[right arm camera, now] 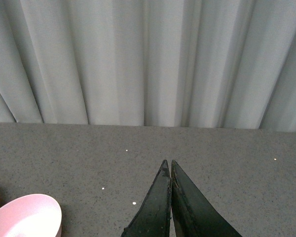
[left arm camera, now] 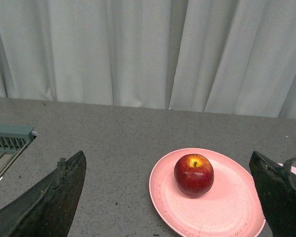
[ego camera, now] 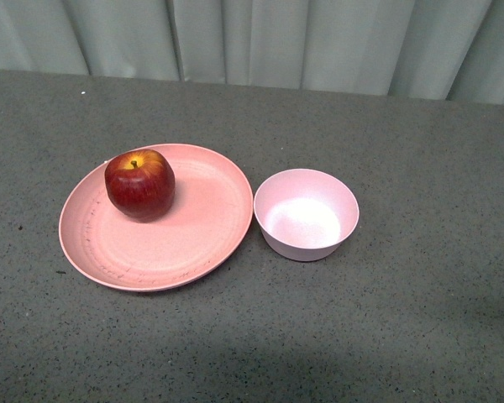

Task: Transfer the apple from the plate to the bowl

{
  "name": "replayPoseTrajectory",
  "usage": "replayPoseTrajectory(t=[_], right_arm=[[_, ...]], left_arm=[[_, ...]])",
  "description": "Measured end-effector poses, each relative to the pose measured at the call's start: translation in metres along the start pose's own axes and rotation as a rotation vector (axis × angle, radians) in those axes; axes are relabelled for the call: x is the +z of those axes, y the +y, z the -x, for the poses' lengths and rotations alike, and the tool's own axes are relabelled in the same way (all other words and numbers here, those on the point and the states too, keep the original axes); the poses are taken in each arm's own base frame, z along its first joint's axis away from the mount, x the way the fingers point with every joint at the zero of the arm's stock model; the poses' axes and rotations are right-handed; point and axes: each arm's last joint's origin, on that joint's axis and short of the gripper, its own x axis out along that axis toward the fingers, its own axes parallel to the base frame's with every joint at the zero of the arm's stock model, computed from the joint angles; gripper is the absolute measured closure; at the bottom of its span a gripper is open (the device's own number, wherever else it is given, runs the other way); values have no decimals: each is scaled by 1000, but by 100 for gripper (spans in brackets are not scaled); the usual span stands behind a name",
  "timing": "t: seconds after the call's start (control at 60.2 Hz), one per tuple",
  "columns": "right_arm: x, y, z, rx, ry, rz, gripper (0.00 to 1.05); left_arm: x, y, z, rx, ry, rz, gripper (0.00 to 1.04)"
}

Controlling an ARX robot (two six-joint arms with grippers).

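1. Left wrist view: we are seeing the left tool [left arm camera: 167, 155] spread wide and holding nothing, with the apple [left arm camera: 194, 175] lying ahead of it, within the span of its opening.
2. We are finding the apple resting on the plate [ego camera: 193, 239], toward its far-left part in the front view.
3. We are reading the right tool [right arm camera: 168, 163] as pressed shut and empty, facing the curtain [right arm camera: 138, 59] with only the bowl [right arm camera: 24, 217] at the picture's edge, so we are judging the left arm the nearer one.
4. The apple is round, offering no real long axis; its stem is pointing roughly upward, so we are expecting a grip across its sides to work from any angle.
5. The bowl is sitting empty on the bench [ego camera: 403, 336] just right of the plate, so we are judging the carry short and rightward.
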Motion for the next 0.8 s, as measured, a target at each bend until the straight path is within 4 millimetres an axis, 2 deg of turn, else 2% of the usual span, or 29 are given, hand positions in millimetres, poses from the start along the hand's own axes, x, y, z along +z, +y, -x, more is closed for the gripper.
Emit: replayPoseTrajectory(t=[0.315, 0.797], right_arm=[[1, -16, 23, -4, -3, -2, 104], [6, -16, 50, -1, -24, -2, 104]], left_arm=[[0, 0, 0, 0, 0, 0, 7], [0, 0, 0, 0, 0, 0, 7]])
